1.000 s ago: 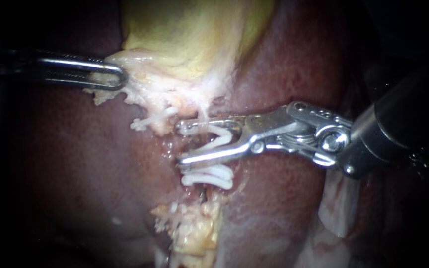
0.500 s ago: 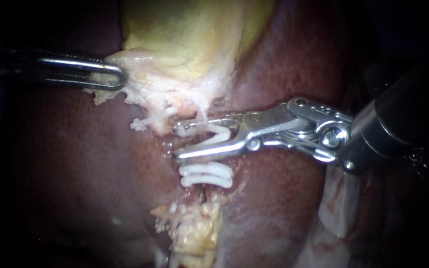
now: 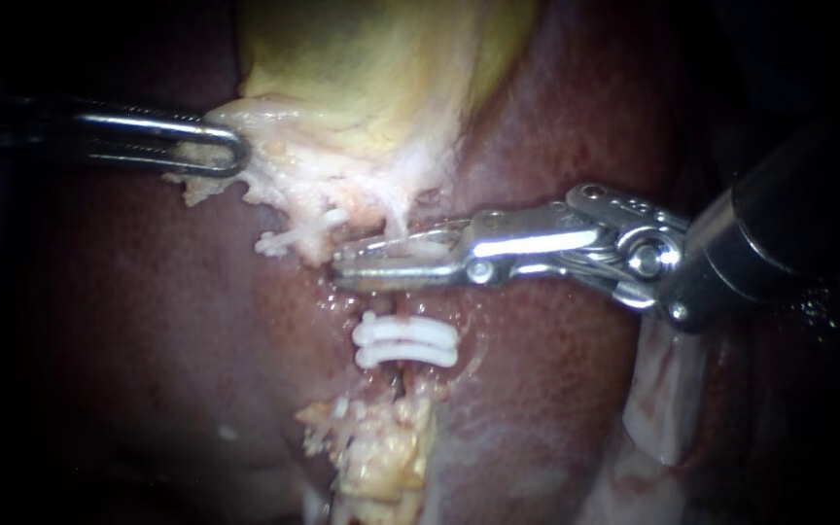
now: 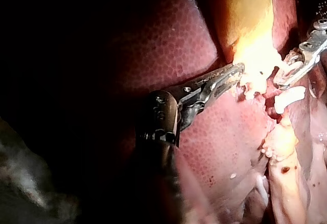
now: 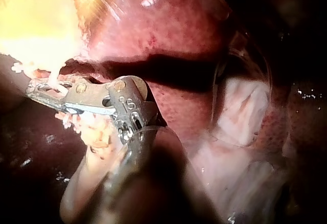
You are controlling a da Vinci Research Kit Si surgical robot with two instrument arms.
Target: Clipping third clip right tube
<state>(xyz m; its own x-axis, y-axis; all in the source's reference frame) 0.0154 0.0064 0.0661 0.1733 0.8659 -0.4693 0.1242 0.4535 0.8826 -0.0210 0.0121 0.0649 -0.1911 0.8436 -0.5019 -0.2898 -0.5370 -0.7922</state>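
In the endoscope view my right instrument [image 3: 344,267] comes in from the right, its jaws squeezed together on a white clip [image 3: 408,254] that sits across the thin pale tube [image 3: 394,222] under the gallbladder [image 3: 371,78]. Two closed white clips [image 3: 406,343] lie across the same tube just below the jaws. My left instrument [image 3: 230,153] is shut on the gallbladder's pale lower edge at the upper left. The left wrist view shows the left instrument [image 4: 236,74] gripping that edge, with the right instrument [image 4: 291,73] beyond it. In the right wrist view the right instrument [image 5: 40,92] is closed over the tube.
Dark red liver [image 3: 148,321] surrounds the site. Another small white clip [image 3: 279,241] sits left of the right instrument's tips. Yellowish fatty tissue [image 3: 381,452] lies below the clips, and a pale membrane [image 3: 658,408] hangs under the right shaft.
The right instrument's jaws have closed from a wide gap down onto the clip, flattening it across the tube. The left instrument has not moved.
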